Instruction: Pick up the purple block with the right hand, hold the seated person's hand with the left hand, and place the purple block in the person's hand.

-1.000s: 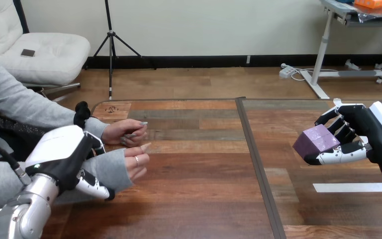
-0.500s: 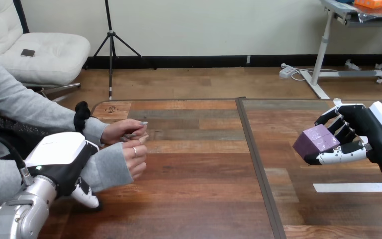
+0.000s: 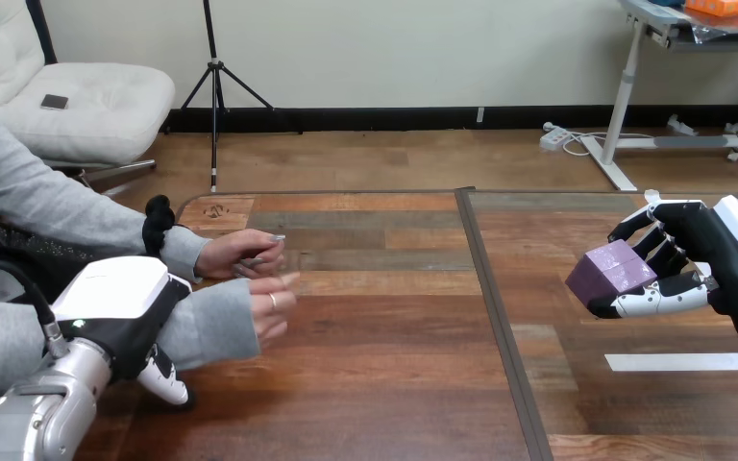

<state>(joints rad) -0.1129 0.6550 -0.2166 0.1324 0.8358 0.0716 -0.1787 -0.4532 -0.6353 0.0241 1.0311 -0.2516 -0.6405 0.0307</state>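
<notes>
Bare table (image 3: 394, 384) lies between purple block (image 3: 611, 272) and the person's nearer hand (image 3: 271, 309).

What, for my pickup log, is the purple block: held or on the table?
Held: the right robot hand curls round the purple block.

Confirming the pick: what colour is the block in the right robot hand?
Purple; the block in the right robot hand shows best in the head view.
</notes>
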